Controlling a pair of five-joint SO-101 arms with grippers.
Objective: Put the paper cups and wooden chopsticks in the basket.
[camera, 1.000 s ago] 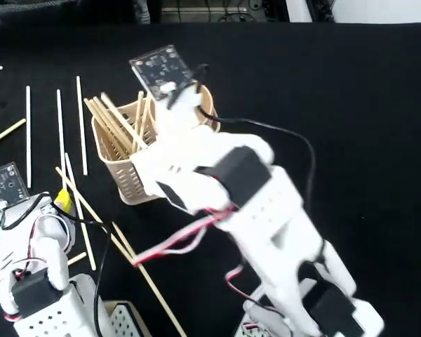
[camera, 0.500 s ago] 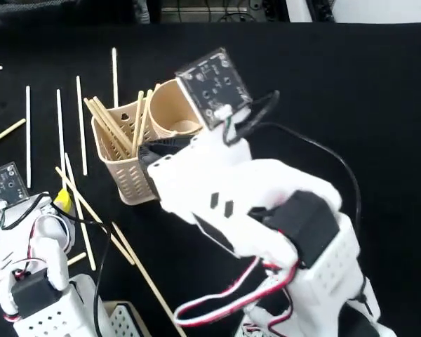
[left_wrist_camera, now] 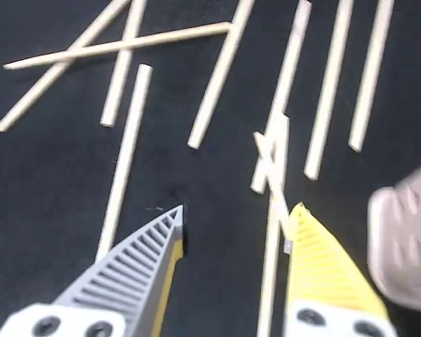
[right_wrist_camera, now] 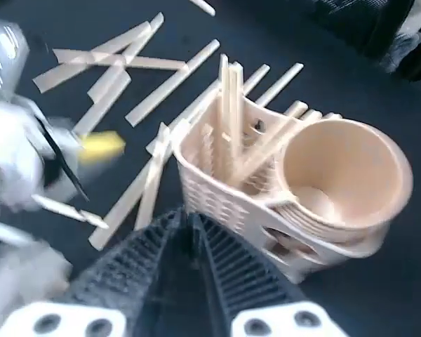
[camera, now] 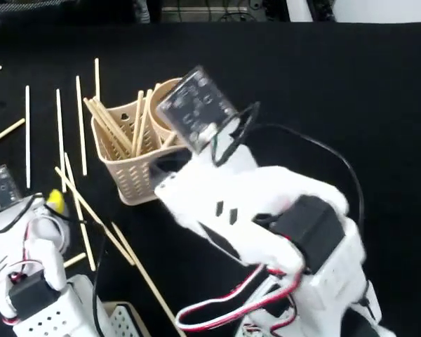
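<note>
In the high view the white right arm [camera: 266, 210] and its wrist circuit board [camera: 195, 109] cover the right claw and most of the tan paper cups [camera: 163, 93]; a rim arc is exposed. The right wrist view shows the cups [right_wrist_camera: 344, 168] nested and tilted in one end of the beige perforated plastic basket [right_wrist_camera: 217, 200], beside a bundle of wooden chopsticks [right_wrist_camera: 228, 105] standing in it. The number of nested cups cannot be determined.

The right claw [right_wrist_camera: 193, 235] hangs just beside the basket [camera: 130, 175], black fingers closed together, gripping nothing. The left claw [left_wrist_camera: 238, 209] is spread wide and empty above the black desk [left_wrist_camera: 49, 175], among loose chopsticks [left_wrist_camera: 330, 84]. One runs along its yellow finger [left_wrist_camera: 316, 260]; contact cannot be determined. A pale perforated shape [left_wrist_camera: 407, 246] at the edge of the left wrist view is blurred and cut off.
</note>
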